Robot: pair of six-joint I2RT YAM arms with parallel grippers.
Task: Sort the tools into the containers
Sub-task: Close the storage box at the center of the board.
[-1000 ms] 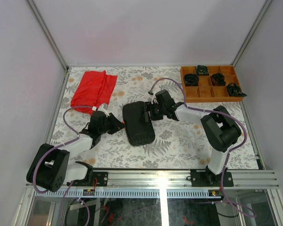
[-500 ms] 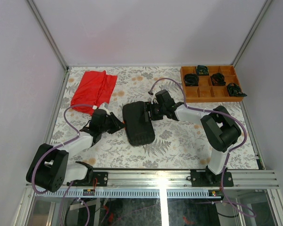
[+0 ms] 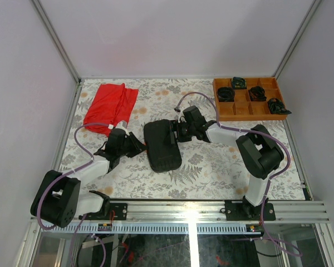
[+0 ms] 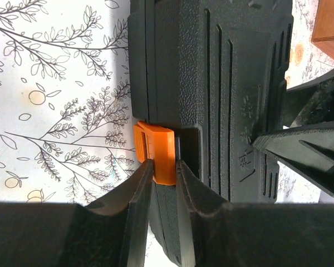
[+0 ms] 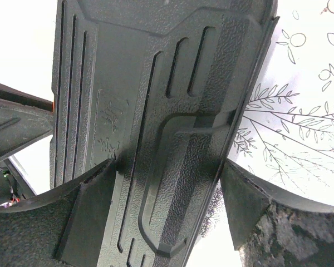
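The black tool case lies closed in the middle of the table, and no tools show in any view. My left gripper sits at the case's left edge. In the left wrist view this left gripper is shut on the small orange latch, one finger on each side of it. My right gripper reaches in from the right. In the right wrist view the right gripper is closed on the case's right side, one fingertip on the ribbed lid and the other beyond its edge.
An orange-brown wooden tray with black coiled bundles stands at the back right. A red cloth lies at the back left, just behind my left arm. Metal frame rails run along the table's sides.
My left gripper has edged slightly toward the case, onto the latch. The case has shifted a touch to the left. The right arm has barely moved.
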